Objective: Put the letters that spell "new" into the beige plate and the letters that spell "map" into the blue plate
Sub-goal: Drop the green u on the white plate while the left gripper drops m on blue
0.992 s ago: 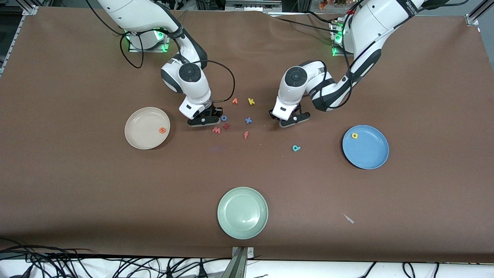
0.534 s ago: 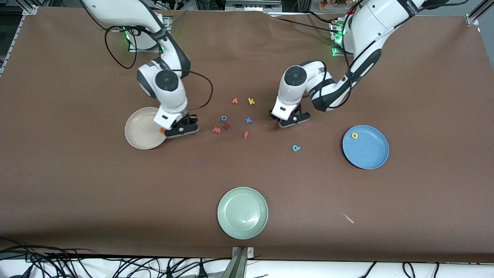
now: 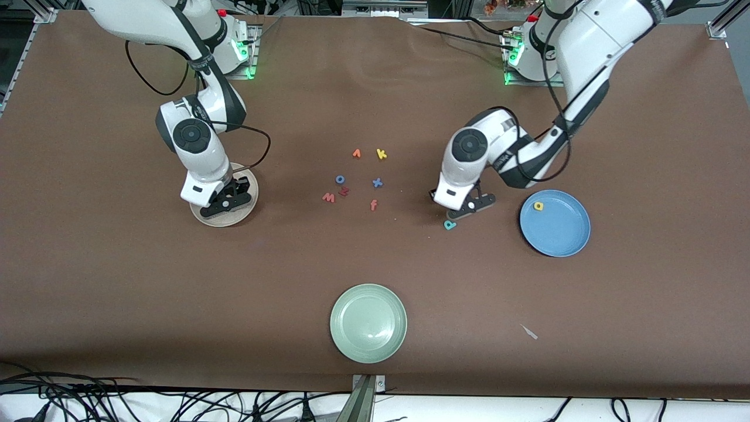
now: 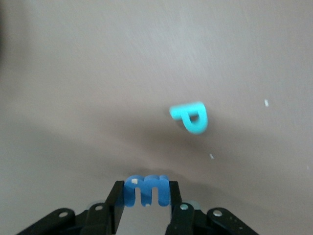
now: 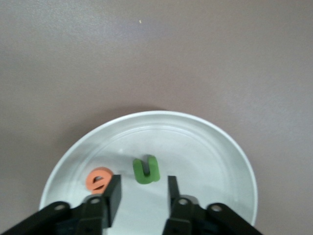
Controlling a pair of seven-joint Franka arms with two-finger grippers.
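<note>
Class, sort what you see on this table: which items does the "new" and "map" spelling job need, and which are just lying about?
Belongs to the job:
- beige plate with green n and orange e
- pinkish-red w
- blue plate with yellow a
- blue m
- teal p

Lying about:
- pale green plate
- orange v
- yellow k
- blue o
- blue x
- dark red z
- orange f

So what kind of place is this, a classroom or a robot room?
Probably a robot lab. Two white arms are bolted to a table with a brown cover, cables trail along its edge, and metal framing stands at its corners. The foam letters and plates look like practice props.
</note>
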